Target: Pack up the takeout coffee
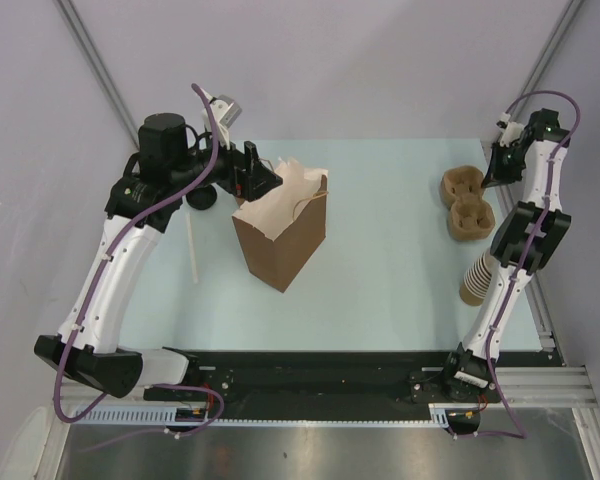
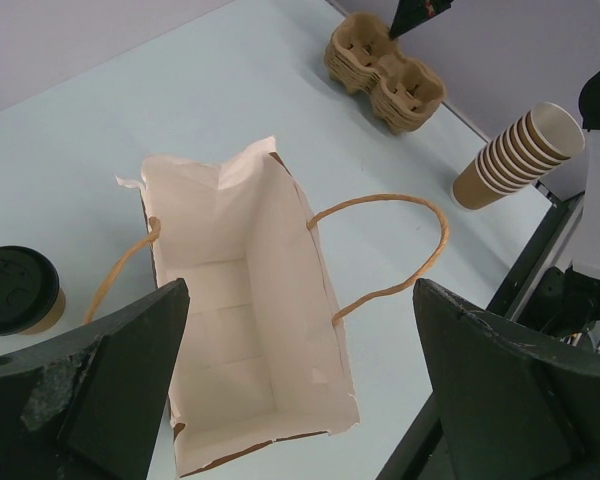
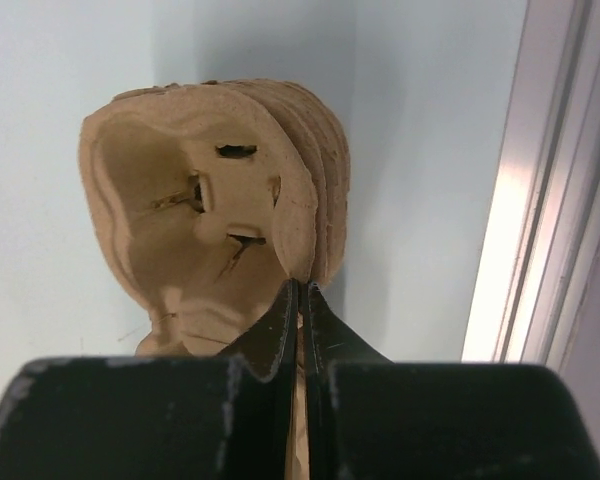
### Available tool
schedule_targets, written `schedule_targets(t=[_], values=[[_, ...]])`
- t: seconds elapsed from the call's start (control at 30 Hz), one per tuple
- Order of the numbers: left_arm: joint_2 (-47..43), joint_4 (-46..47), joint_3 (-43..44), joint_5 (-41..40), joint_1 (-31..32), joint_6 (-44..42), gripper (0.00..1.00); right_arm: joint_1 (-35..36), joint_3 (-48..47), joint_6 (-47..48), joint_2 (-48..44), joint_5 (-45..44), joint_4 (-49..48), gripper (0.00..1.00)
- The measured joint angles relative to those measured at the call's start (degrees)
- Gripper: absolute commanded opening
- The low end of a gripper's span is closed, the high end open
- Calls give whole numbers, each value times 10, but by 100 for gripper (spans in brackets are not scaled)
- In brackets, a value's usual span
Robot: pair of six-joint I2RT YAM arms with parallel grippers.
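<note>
The takeout coffee (image 2: pixel 16 291), a small kraft cup with a black lid, stands on the table left of the brown paper bag (image 2: pixel 242 330). In the top view its lid is mostly visible beside my left gripper. The bag (image 1: pixel 280 240) stands upright with its mouth open and looks empty inside. My left gripper (image 2: pixel 300 290) is open and empty, above the bag's mouth; it also shows in the top view (image 1: pixel 261 181). My right gripper (image 3: pixel 301 287) is shut on the rim of the pulp cup carrier (image 3: pixel 205 190) at the far right (image 1: pixel 467 203).
A stack of nested lidless paper cups (image 1: pixel 474 281) lies near the right edge, beside my right arm; it also shows in the left wrist view (image 2: pixel 520 155). A thin white stick (image 1: pixel 192 250) lies left of the bag. A metal rail (image 3: pixel 540 200) runs along the table's right side.
</note>
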State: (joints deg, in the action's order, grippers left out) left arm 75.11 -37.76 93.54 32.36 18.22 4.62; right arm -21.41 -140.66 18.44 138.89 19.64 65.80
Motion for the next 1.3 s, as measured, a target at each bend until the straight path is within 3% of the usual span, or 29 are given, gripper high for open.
schedule_targets(t=[1.3], values=[[21, 0, 0, 14, 0, 10, 100, -42, 1, -36, -80, 204, 27, 0]])
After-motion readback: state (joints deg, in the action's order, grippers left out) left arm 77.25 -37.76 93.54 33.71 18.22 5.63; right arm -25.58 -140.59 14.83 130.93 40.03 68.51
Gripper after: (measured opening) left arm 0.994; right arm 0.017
